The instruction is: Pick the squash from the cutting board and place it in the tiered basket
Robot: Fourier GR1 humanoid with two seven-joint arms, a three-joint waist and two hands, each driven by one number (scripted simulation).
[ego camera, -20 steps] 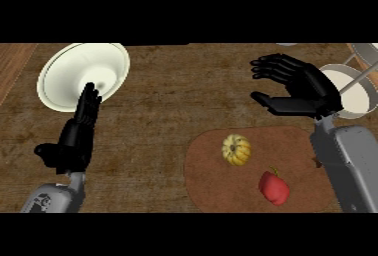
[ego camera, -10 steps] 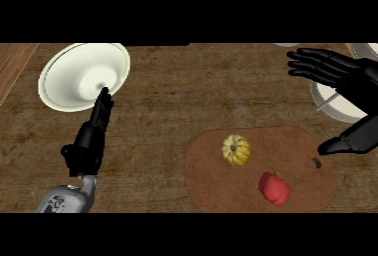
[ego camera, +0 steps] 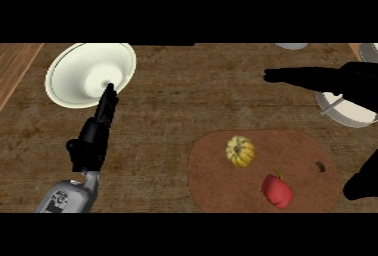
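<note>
Yellow squash (ego camera: 240,151) on brown cutting board (ego camera: 295,150), below and left of open right hand (ego camera: 325,80), untouched; red pepper (ego camera: 277,191) just beside. Left hand (ego camera: 94,135) open, straight fingers over white plate (ego camera: 74,75). No readable writing anywhere on wooden counter (ego camera: 184,100)

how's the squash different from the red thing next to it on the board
The squash is yellow, ribbed and rounded; the red pepper is smooth with a small stem. The squash lies nearer the cutting board's upper left edge, the pepper nearer its lower edge. Both lie on the board, untouched by either hand.
</note>
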